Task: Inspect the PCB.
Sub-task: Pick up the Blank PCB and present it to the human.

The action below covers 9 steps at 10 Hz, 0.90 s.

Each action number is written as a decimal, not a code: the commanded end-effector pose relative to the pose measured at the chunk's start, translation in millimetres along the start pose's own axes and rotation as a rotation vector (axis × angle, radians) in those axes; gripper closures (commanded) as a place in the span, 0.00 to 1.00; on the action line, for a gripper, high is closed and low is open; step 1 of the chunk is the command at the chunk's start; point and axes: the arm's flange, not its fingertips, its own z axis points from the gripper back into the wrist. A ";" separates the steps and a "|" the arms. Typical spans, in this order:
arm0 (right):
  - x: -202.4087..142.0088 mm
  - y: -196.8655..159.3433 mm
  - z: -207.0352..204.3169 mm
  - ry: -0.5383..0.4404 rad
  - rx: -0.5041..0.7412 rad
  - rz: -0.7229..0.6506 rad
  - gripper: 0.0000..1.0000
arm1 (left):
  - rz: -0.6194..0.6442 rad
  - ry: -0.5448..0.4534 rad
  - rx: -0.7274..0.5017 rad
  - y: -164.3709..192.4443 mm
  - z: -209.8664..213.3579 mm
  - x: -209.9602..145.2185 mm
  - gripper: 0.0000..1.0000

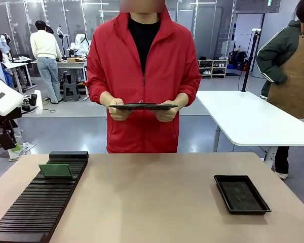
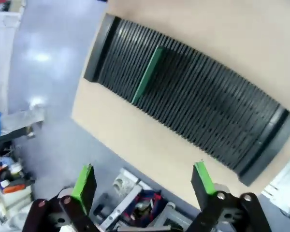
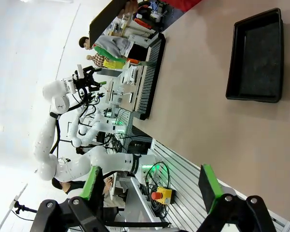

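PCB [image 1: 55, 170] stands on edge in a slot near the far end of the black rack [image 1: 35, 207], on the left of the tabletop [image 1: 152, 202], green face toward the robot. The left gripper [image 2: 142, 181] hangs off the tabletop's edge over the floor, its fingers [image 2: 84, 181] spread wide with nothing between them; from there the PCB [image 2: 147, 75] sits well apart, roughly in line with the gap. The right gripper [image 3: 150, 186] is just as wide, fingers [image 3: 93, 181] empty, and much farther off, with the black tray [image 3: 256, 58] lying between it and the rack's side. Across the tabletop a person in a red jacket holds a dark tablet [image 1: 143, 106] flat in both hands.
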 end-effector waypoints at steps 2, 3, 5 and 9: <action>-0.3 1.2 1.0 -0.002 0.007 0.002 0.00 | 0.000 0.000 0.000 0.0 0.0 0.0 0.00; -0.3 1.2 1.0 -0.002 0.007 0.002 0.00 | 0.000 0.000 0.000 0.0 0.0 0.0 0.00; -0.3 1.2 1.0 -0.002 0.007 0.002 0.00 | -0.001 -0.058 -0.046 -1.5 3.7 -3.5 0.00; -0.3 1.2 1.0 -0.002 0.007 0.002 0.00 | -0.365 -0.176 -0.058 -19.1 -68.9 -11.2 0.00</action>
